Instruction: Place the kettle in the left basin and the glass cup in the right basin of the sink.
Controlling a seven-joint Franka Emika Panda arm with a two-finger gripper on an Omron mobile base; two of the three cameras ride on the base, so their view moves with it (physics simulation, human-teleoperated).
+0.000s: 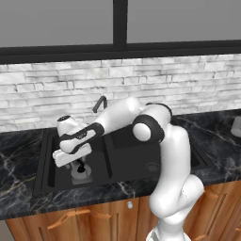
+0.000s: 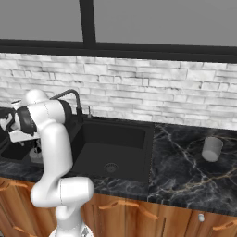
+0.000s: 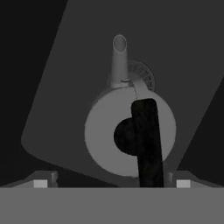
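Note:
The silver-grey kettle (image 1: pixel 81 173) stands on the floor of the left basin (image 1: pixel 55 165), over the drain. In the hand view the kettle (image 3: pixel 130 135) is seen from above, its black handle across the lid and its spout pointing away over the drain (image 3: pixel 143 74). My gripper (image 1: pixel 78 163) hangs just above it, open, with the fingertips (image 3: pixel 40 183) wide apart on either side of the kettle and not touching it. The glass cup (image 2: pixel 212 149) stands on the counter to the right of the sink. The right basin (image 2: pixel 111 148) holds nothing.
The dark curved faucet (image 1: pixel 100 103) rises behind the sink's central divider. Black marble counter (image 2: pixel 185 171) surrounds the sink, with a white brick wall behind. My arm's elbow (image 1: pixel 149 127) reaches across above the right basin.

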